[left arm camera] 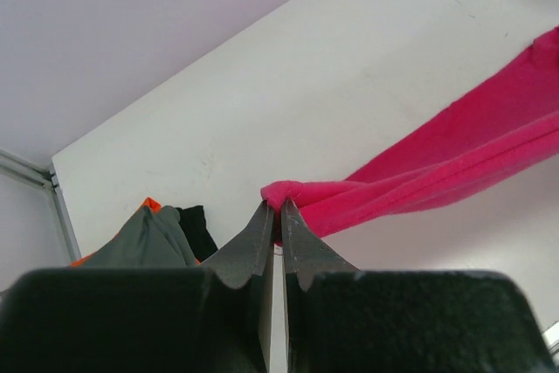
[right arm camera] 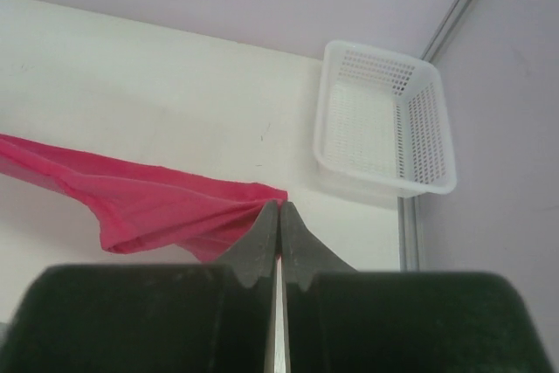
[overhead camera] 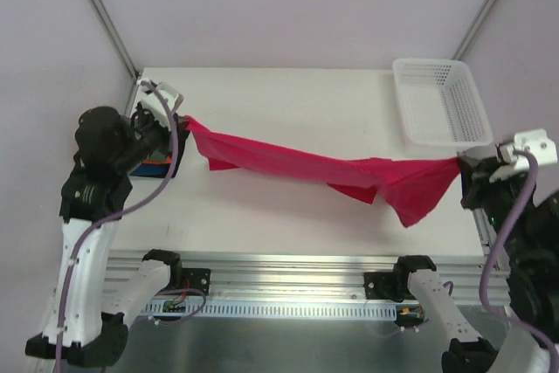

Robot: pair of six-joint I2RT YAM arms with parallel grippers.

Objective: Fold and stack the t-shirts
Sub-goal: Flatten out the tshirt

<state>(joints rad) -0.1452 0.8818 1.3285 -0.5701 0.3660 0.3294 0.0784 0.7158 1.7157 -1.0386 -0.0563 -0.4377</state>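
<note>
Left claw (left arm camera: 278, 209) and right claw (right arm camera: 279, 207) (both clamped) hold magenta t-shirt (overhead camera: 297, 166) taut.

- t-shirt (overhead camera: 306, 168) spans mid-frame over the table (overhead camera: 288, 102), from left gripper (overhead camera: 181, 121) to right gripper (overhead camera: 461, 162)
- folded t-shirts (overhead camera: 157, 163) at the left edge, beside the left gripper
- basket (overhead camera: 432, 63) in the upper right corner

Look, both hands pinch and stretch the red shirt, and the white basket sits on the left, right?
No: the top view shows the white basket on the right. The left gripper and right gripper do pinch and stretch the red shirt.
</note>
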